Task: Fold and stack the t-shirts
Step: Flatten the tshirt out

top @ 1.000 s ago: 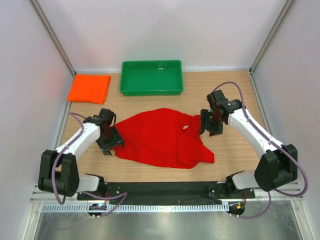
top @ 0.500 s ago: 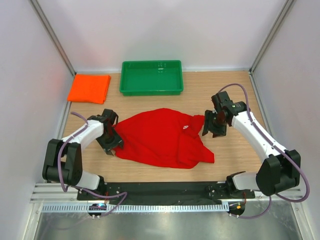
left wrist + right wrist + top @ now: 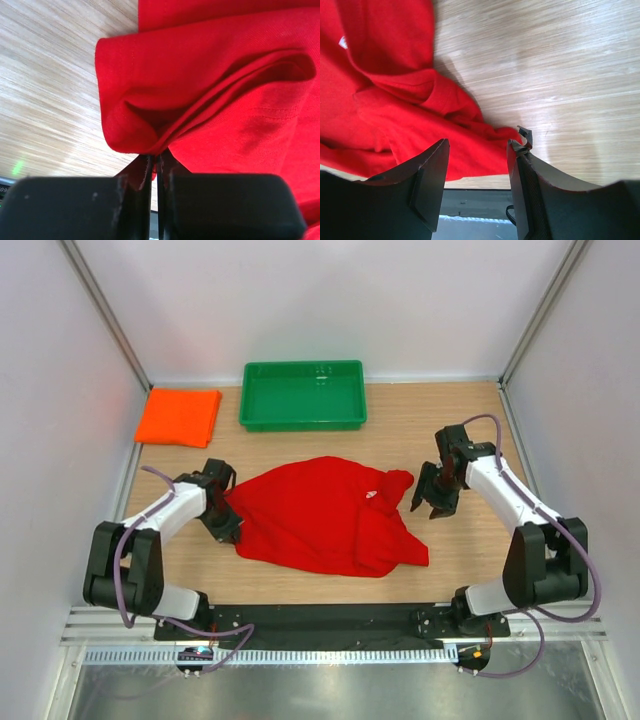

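Seen from above, the red t-shirt point(image 3: 320, 515) lies rumpled in the middle of the surface point(image 3: 440, 425), the orange t-shirt point(image 3: 178, 416) folded at the far left. Left wrist: my left tool point(image 3: 156, 162) is clamped on the red t-shirt's bunched edge, light, limp cloth likely to sag. Right wrist: my right tool point(image 3: 479, 145) gapes beside the opposite edge, my likeliest second hold.

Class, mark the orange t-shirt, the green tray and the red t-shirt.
orange t-shirt point(image 3: 178, 417), top view, cloth's middle.
green tray point(image 3: 302, 424), top view, near wall.
red t-shirt point(image 3: 310, 515), top view, chest.
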Motion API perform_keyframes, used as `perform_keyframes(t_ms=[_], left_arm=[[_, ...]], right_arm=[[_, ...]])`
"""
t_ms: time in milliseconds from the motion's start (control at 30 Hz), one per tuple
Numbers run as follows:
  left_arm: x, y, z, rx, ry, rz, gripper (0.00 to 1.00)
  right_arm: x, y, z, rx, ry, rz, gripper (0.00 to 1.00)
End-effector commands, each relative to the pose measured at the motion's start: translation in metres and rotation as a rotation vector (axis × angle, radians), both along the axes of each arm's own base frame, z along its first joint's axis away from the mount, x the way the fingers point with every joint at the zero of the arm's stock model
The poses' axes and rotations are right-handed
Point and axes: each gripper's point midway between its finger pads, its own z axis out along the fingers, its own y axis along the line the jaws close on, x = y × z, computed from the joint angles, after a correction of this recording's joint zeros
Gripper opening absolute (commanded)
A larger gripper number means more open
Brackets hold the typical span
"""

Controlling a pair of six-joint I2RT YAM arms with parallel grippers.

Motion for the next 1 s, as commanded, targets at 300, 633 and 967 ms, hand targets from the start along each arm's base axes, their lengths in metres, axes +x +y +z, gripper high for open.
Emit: perform_keyframes(t_ms=[300, 633, 967], left_arm=[[0.01, -0.017, 0.054, -0.103, -0.117, -0.079, 0.0], [0.002, -0.021, 0.063, -0.139, -0.132, -0.102, 0.0], [0.003, -0.023, 0.061, -0.146, -0.131, -0.1, 0.0]], right_arm=[[-0.032, 0.006, -0.032, 0.066, 0.111, 0.002, 0.58], [-0.043, 0.047, -0.026, 0.197, 0.071, 0.061, 0.48], [-0.11, 0.162, -0.015, 0.28, 0.112, 0.437, 0.48]])
